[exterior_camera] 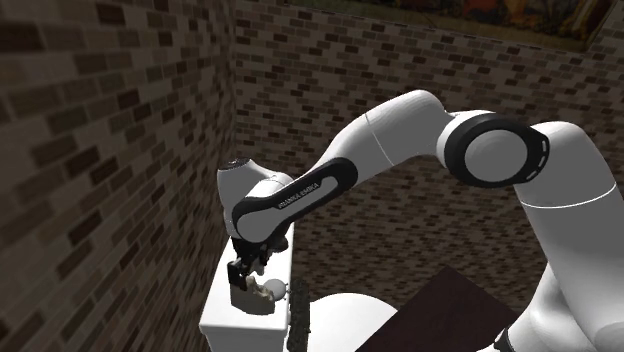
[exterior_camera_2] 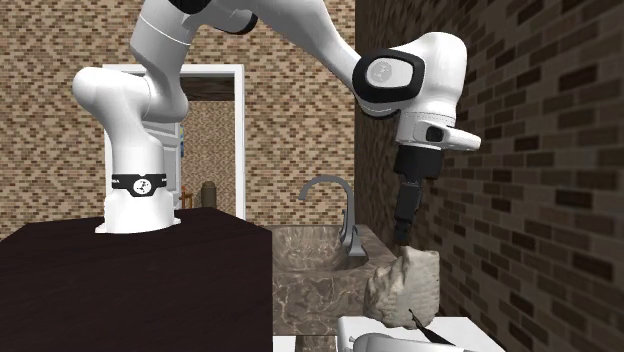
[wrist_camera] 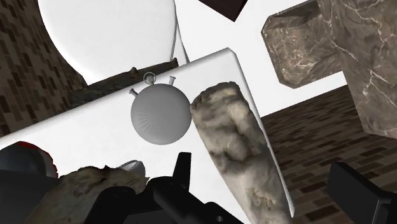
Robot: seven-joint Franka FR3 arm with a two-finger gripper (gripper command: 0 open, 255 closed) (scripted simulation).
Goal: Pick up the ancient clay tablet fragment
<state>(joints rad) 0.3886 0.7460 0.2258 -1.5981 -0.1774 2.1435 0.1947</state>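
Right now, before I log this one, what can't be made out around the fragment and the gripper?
1. Second exterior view: the black gripper blurs into the dark brick wall above the tablet fragment, so contact is unclear.
2. Shoulder view: the gripper hides part of the tablet fragment.
3. Wrist view: the picture's edge cuts off the tablet fragment's near end. It also cuts off a red-rimmed thing, which cannot be identified.

Dim, even light leaves the brick walls (exterior_camera: 120,150) murky (darkest in the shoulder view); the white arm (exterior_camera: 400,130) stands out bright.
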